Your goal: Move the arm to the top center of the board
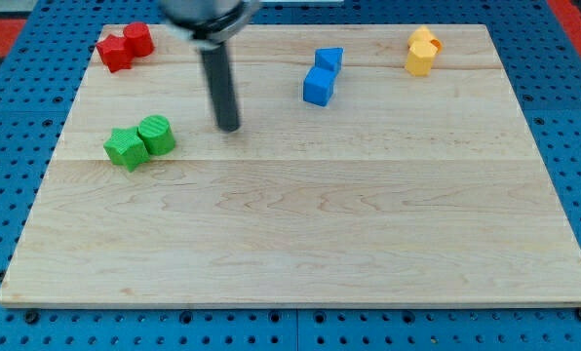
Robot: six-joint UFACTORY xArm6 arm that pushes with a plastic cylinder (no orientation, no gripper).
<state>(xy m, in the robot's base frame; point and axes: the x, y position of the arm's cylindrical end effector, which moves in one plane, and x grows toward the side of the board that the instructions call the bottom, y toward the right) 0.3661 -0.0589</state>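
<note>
My tip (230, 126) rests on the wooden board (300, 224) in its upper left part, left of the board's centre line. The dark rod rises from it to the view's top. A green cylinder (157, 135) and a green star-shaped block (125, 148) touch each other to the left of the tip. Two blue blocks, an upper one (329, 60) and a lower cube (319, 86), stand to the right of the tip. The tip touches no block.
A red cylinder (138, 39) and a red star-shaped block (114, 51) sit at the board's top left corner. Two yellow blocks (422, 51) stand together at the top right. A blue pegboard (573, 107) surrounds the board.
</note>
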